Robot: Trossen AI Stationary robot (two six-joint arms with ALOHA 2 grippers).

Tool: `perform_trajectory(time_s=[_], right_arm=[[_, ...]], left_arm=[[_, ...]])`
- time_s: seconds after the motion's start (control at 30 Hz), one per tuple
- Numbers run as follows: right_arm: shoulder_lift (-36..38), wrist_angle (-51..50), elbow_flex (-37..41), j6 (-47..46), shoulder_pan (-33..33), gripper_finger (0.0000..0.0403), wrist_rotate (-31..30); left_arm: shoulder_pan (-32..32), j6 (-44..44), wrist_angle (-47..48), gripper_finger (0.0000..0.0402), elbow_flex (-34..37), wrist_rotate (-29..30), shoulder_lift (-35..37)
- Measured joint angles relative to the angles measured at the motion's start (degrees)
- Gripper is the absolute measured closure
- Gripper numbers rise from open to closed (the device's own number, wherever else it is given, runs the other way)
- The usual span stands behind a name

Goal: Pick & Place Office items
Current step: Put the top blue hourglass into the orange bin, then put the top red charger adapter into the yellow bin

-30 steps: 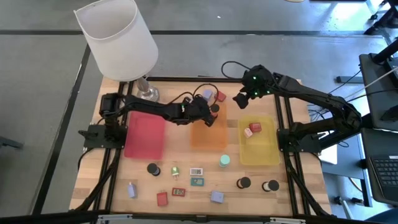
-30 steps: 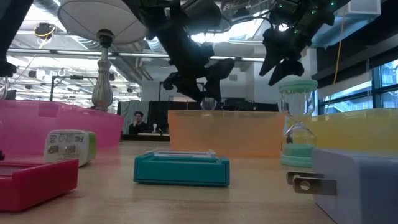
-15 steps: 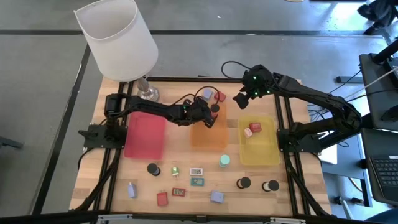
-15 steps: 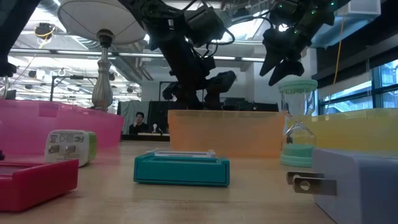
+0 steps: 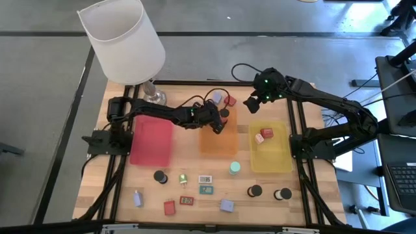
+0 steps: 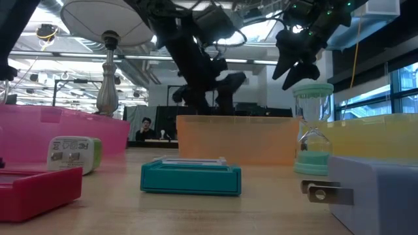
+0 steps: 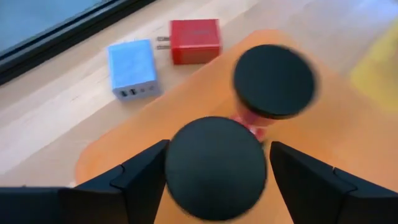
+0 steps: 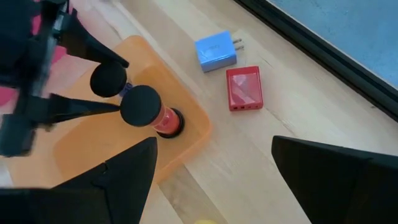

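**Placing a timer in the orange tray**

Letting go of a black-capped sand timer (image 7: pixel 216 168) between my left gripper (image 7: pixel 216 177) fingers, I hang over the far corner of the flat orange plastic tray (image 5: pixel 218 144). Its round dark cap fills the space between my two dark fingers, which are opening away from its sides. A second black-capped timer with a red middle (image 8: pixel 149 112) already stands in that corner, just beside the one I am releasing.

To do this well, I judge I should open my fingers fully, keep clear of the standing timer so I do not topple it, and lift away only when the timer is free of my fingers.

Outside the tray's far edge, a blue plug-in charger block (image 8: pixel 216 50) and a red charger block (image 8: pixel 243 88) lie on the wooden table (image 5: pixel 195 195), near each other but apart.

My right gripper (image 5: pixel 252 104) waits above the table beyond the yellow tray (image 5: pixel 279 162), fingers spread and empty.
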State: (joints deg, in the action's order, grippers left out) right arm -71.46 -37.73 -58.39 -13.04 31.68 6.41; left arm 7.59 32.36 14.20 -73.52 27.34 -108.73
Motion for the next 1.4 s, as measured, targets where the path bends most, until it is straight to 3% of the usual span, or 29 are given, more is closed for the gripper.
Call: perform_trajectory(time_s=[0.1,0.27,0.4,0.63,0.87,1.17,1.4], right_arm=[[-0.03,1.19,0.0,-1.83,-0.02,0.0082,-3.1],[-2.07,4.73,0.0,-7.55,0.02,0.0082,-10.0],[-7.29,6.89,-0.02,-12.3,-0.02,0.0082,-9.87],[-16.6,14.11,0.0,-10.34,0.13,0.008,-8.5],[-22.34,17.51,-0.02,-10.8,1.27,0.0045,-8.5],[-26.58,25.55,-0.02,-7.3,0.55,0.0029,-6.97],[-26.6,26.45,-0.02,-4.24,1.29,0.003,-7.3]], left_arm=[[0.47,-0.59,-0.11,0.0129,-0.15,-3.43,3.3],[2.38,-0.6,0.78,0.013,-0.17,-3.71,10.77],[4.37,-1.18,2.37,0.0128,-0.22,-3.55,17.76],[6.93,-7.58,5.83,0.013,-0.26,-3.13,29.6],[7.18,-12.26,9.36,0.0128,-0.26,-2.17,39.0],[7.17,-21.4,8.7,0.0128,-0.26,-1.27,45.74],[7.15,-22.66,5.11,0.013,-0.26,-0.16,47.88]])
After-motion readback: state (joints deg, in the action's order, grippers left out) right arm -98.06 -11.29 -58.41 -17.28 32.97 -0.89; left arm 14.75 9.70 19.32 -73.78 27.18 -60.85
